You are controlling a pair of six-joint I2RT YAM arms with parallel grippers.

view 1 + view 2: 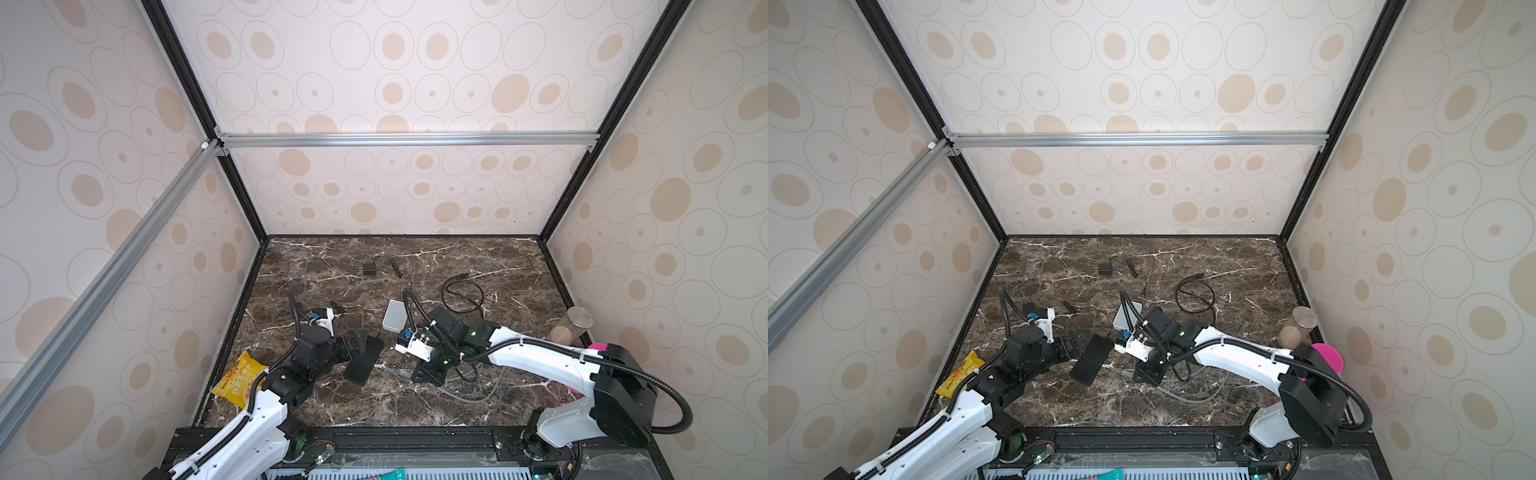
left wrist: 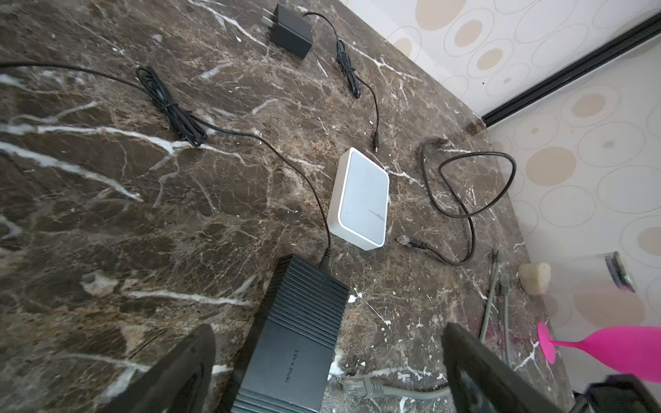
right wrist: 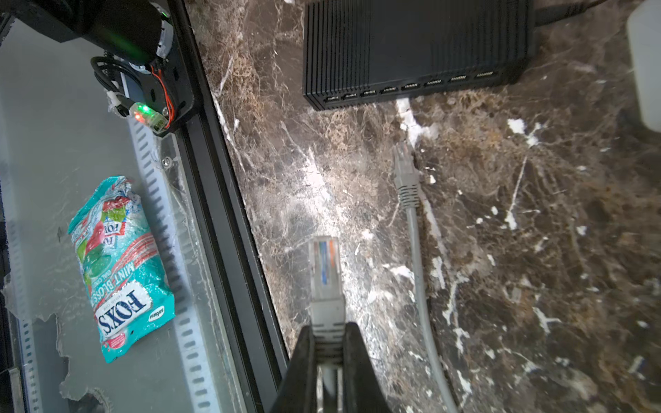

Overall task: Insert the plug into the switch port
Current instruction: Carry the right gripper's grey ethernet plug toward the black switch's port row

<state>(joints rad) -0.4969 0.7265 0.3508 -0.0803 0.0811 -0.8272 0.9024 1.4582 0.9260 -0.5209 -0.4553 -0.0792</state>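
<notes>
Plug (image 3: 323,264) pinched in right jaws, pointing toward switch (image 3: 411,46) ports, well apart. Left jaws spread wide by switch. Grasp done; alignment, insertion remain.

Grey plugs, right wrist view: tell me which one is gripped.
The clear-tipped plug, clamped in the right gripper; the other plug lies free on the table beside it.

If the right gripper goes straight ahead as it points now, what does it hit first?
Likely the black switch, near the end port of its row, with the held grey plug leading. Bare table lies between; depth is unclear, so the plug could scrape it first.
</notes>
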